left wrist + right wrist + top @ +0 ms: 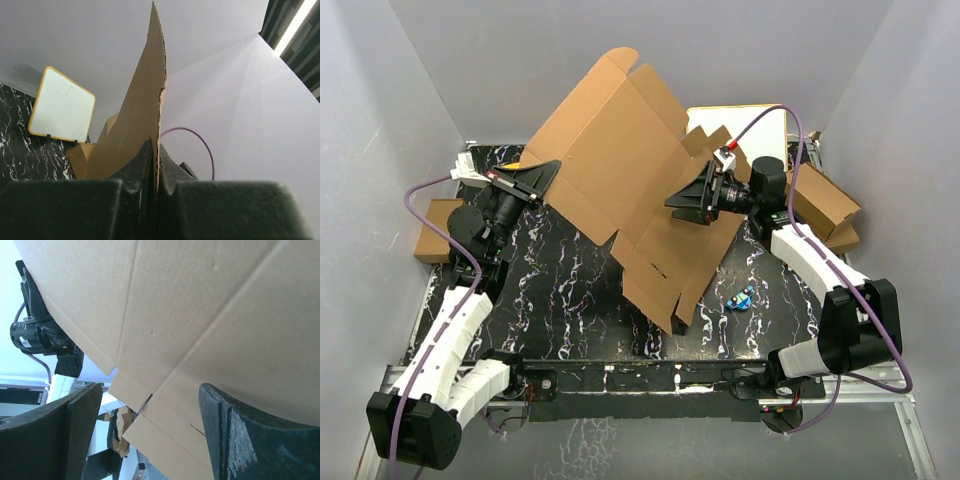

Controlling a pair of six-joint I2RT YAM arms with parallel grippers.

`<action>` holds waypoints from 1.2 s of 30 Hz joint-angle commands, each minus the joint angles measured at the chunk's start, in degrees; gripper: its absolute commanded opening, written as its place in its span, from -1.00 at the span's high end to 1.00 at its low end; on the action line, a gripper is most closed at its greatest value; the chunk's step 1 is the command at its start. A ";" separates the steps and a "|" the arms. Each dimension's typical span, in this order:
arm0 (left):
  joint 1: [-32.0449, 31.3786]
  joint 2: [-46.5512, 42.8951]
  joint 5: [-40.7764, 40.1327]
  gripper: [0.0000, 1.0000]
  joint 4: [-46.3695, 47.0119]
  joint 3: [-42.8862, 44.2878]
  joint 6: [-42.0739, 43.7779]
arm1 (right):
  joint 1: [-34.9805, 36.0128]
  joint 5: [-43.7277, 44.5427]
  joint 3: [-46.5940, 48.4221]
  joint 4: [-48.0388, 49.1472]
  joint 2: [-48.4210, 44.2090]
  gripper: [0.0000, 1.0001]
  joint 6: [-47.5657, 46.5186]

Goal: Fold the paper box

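Currently your left hand [548, 176] pinches the left edge of the unfolded brown cardboard mailer [620, 160], tilted mid-frame, long axis running upper centre to lower centre; your right hand [682, 205] gapes wide at its right side.

Overhead view down onto table [560, 290], wrist views close up, all sharing paper box [620, 150]

The paper box [620, 190] hides the lower left corner of the yellow-edged card [765, 130] at its two o'clock. At its four o'clock lies a small blue thing [741, 298], too small to tell what it is. In the right wrist view the box runs past the top and right edges.
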 commanded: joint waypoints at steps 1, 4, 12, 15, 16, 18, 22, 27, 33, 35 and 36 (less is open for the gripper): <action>-3.24 1.13 -2.37 1.00 4.82 1.71 -1.65 | 1.52 2.57 3.58 4.43 1.10 -0.69 3.58; -5.57 2.53 -3.47 1.00 5.17 2.26 -0.11 | 2.17 3.83 3.80 4.04 1.64 -0.69 3.37; -10.60 6.58 -5.19 1.00 7.54 3.61 1.57 | 2.23 4.66 3.05 5.23 2.45 -0.70 4.44; -11.25 6.93 -5.53 1.00 7.07 4.48 2.62 | 2.30 4.51 1.76 7.22 2.54 -0.70 5.61; -11.31 6.93 -5.49 1.00 6.73 4.74 3.19 | 2.25 4.42 1.58 7.79 2.62 -0.70 5.52; -11.29 6.54 -5.64 1.00 5.07 5.33 4.94 | 1.15 3.04 2.10 9.14 2.26 -0.70 3.73; -11.28 5.27 -5.74 1.00 1.85 5.54 8.60 | -3.46 -3.05 2.48 12.25 0.90 -0.75 -2.26; -10.74 4.82 -5.27 1.00 0.25 5.99 11.39 | -13.55 -9.16 0.54 11.54 -3.04 -0.75 -19.59; -6.45 5.81 3.25 1.00 -2.71 10.29 16.40 | -25.16 -15.91 9.38 -9.01 -2.37 -0.87 -55.33; -4.14 6.58 7.76 1.00 -0.19 10.09 15.96 | -25.84 -13.39 13.94 -21.12 -0.81 -0.99 -71.23; -3.02 7.07 9.94 1.00 1.38 9.89 15.52 | -25.85 -14.15 15.61 -25.57 0.32 -1.00 -77.81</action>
